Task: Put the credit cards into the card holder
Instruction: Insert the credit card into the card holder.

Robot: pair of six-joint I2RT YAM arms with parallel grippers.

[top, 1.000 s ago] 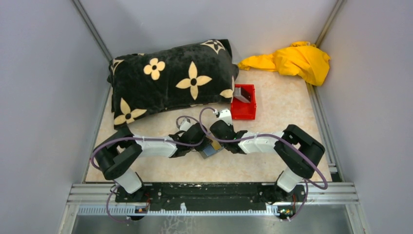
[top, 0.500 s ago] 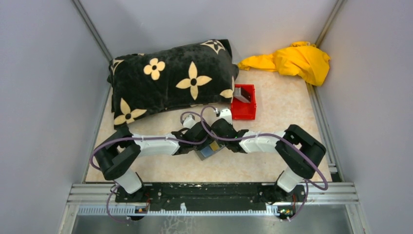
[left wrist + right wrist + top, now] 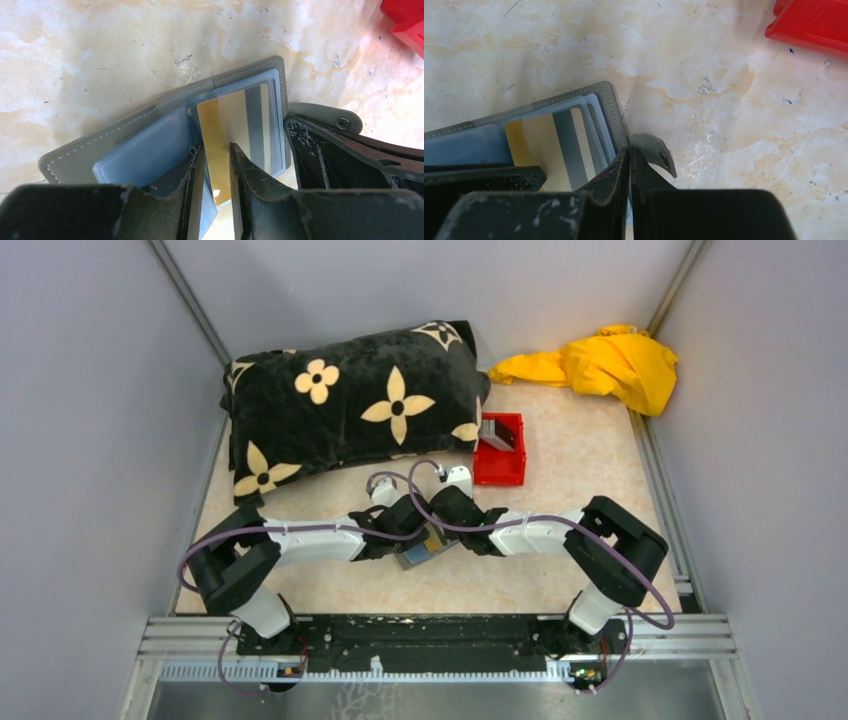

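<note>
The grey card holder (image 3: 420, 548) lies open on the table between my two grippers, its blue clear sleeves (image 3: 145, 155) facing up. A tan-yellow credit card (image 3: 225, 120) with a grey stripe sits partly inside the right sleeve, its near end sticking out. My left gripper (image 3: 216, 150) is narrowly open, its fingertips over that near end with the card showing flat in the gap. My right gripper (image 3: 629, 150) is shut on the holder's right edge beside the snap tab (image 3: 656, 152). The holder (image 3: 549, 107) and card (image 3: 541, 145) also show in the right wrist view.
A small red bin (image 3: 500, 462) with a grey card (image 3: 496, 433) in it stands just beyond the grippers. A black flowered pillow (image 3: 350, 405) lies at the back left and a yellow cloth (image 3: 600, 365) at the back right. Walls close in both sides.
Both grippers and the holder have shifted slightly left. The left gripper has opened slightly, and more of the yellow card shows.
</note>
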